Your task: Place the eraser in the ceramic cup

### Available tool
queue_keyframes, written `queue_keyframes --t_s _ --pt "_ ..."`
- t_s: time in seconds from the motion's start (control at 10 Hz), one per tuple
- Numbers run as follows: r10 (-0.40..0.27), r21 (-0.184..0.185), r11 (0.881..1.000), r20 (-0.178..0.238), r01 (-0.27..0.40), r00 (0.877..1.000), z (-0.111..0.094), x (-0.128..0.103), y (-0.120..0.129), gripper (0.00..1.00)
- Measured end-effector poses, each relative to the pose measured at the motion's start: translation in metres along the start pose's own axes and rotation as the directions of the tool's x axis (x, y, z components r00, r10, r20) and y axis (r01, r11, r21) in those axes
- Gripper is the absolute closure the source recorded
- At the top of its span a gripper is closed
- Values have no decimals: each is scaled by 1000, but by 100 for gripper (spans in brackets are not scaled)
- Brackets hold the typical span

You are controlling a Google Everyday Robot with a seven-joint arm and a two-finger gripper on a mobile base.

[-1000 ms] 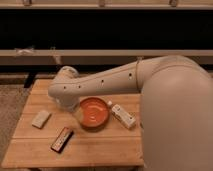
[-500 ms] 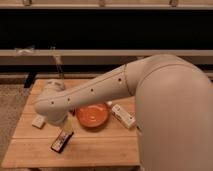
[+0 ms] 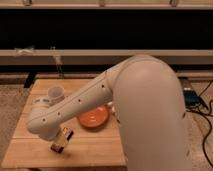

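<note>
The big white arm [image 3: 135,100] fills most of the scene, sweeping from 3 o'clock across the wooden table [image 3: 92,150] and bending at a rounded elbow near the table's 8 o'clock corner. That bulk covers the table's right half and the back rim of the orange bowl [image 3: 94,119], which sits about mid-table.

The eraser [image 3: 62,140] lies flat on the wood at 8 o'clock from the bowl, close to the front edge. Its middle is tucked under the gripper, so only part of its dark top and orange edging shows. The ceramic cup [image 3: 56,94] stands upright at 10 o'clock from the bowl, well apart from the eraser.

The gripper [image 3: 42,103] is at the arm's far end, above the eraser at the cup's 6 o'clock. It is mostly masked by the arm, and I cannot tell whether it is clenched or released.

Behind the table runs a dark shelf [image 3: 105,35]. Cables [image 3: 204,107] trail on the floor at 3 o'clock.
</note>
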Motion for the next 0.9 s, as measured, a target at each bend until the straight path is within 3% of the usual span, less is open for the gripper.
queue_keyframes --t_s 0.4,0.9 --pt "40 -36 999 14 -40 999 28 -3 13 20" --pt "70 -41 997 14 -70 997 48 6 7 20"
